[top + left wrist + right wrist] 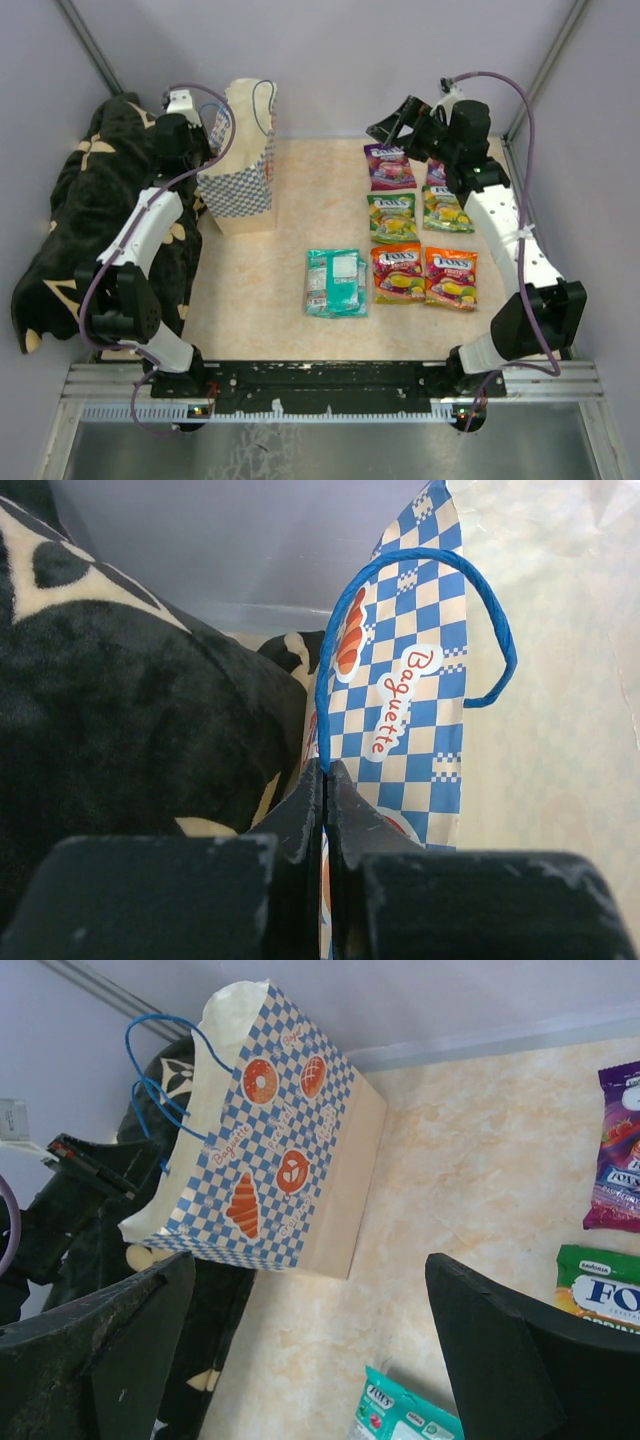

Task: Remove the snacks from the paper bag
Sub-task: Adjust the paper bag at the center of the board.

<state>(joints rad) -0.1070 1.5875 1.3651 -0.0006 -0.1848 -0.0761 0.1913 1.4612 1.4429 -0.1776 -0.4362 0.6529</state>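
Observation:
The paper bag (240, 165) stands upright at the back left, blue-and-white checkered with blue cord handles. My left gripper (205, 130) is shut on its left cord handle; in the left wrist view the jaws (327, 765) pinch the blue cord. Several snacks lie flat on the table: purple (388, 165), green (392, 217), orange (397, 272) and teal (335, 283) packets. My right gripper (390, 125) hovers open and empty at the back, above the purple packet. From the right wrist view (310, 1260) the bag (270, 1160) faces it; the bag's inside is hidden.
A black patterned blanket (90, 210) is heaped along the left wall, touching the bag's left side. Grey walls close the back and sides. More packets lie in a second column at the right (446, 208).

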